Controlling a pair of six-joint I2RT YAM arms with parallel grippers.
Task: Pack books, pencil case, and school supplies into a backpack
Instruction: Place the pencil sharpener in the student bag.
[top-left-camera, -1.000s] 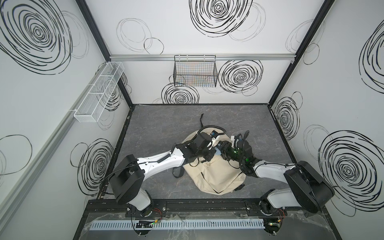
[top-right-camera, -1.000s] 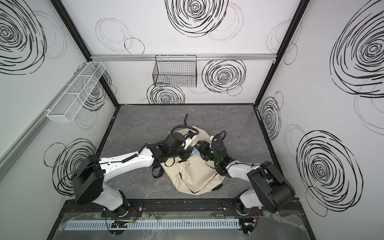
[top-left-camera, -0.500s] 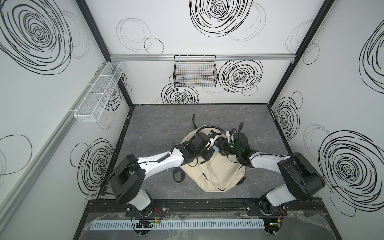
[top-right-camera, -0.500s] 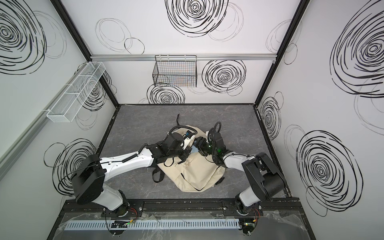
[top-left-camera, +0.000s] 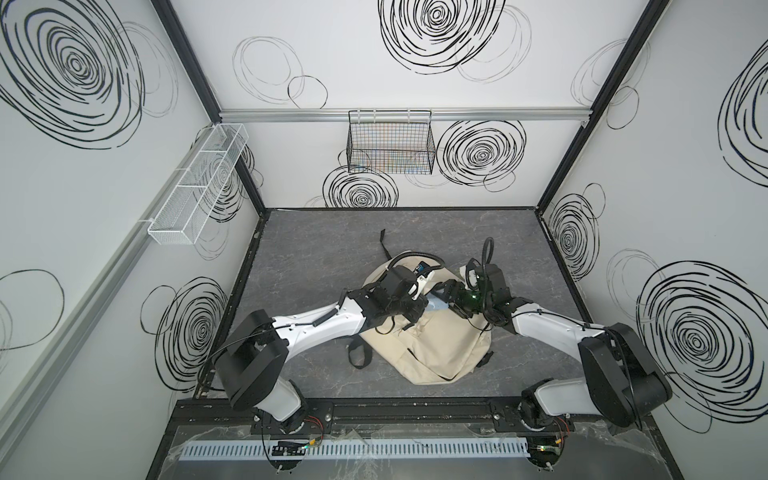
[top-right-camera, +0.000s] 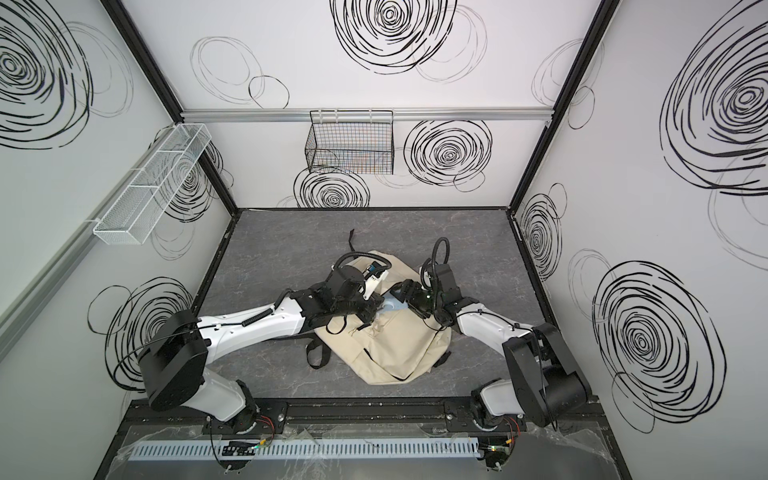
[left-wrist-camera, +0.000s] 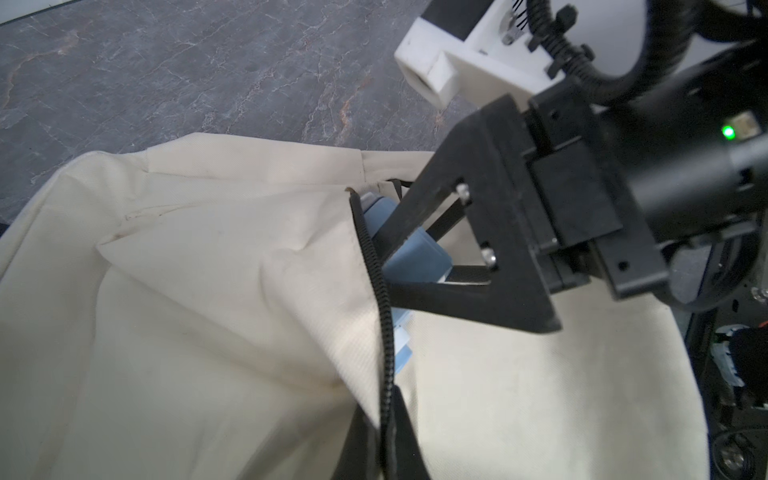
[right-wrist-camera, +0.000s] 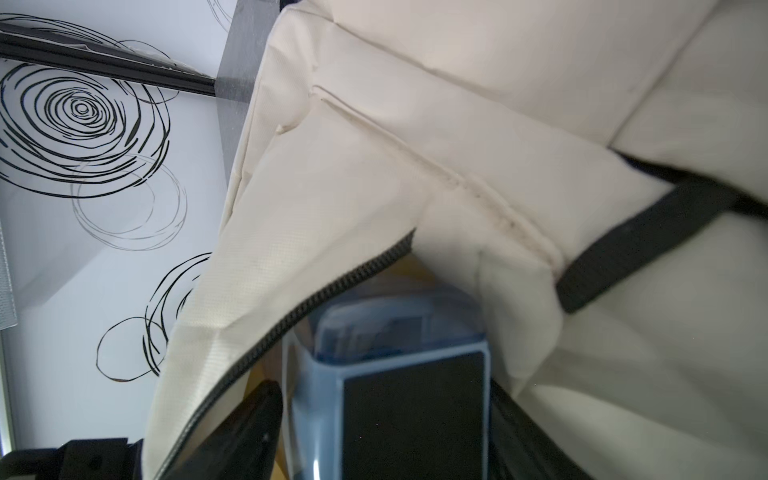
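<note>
Sharpener (left-wrist-camera: 419, 259) sits between right fingers (left-wrist-camera: 432, 297) — in backpack (left-wrist-camera: 208, 270) mouth.

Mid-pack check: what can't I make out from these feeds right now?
Books: only a brown sliver in the right wrist view; backpack fabric hides the rest everywhere.
Pencil case: in no view; inside or not, cannot tell.
Sharpener: far end behind the zip flap in the left wrist view; tiny in both top views.
Left hand: only fingertips in the left wrist view; under its own arm in both top views.
</note>
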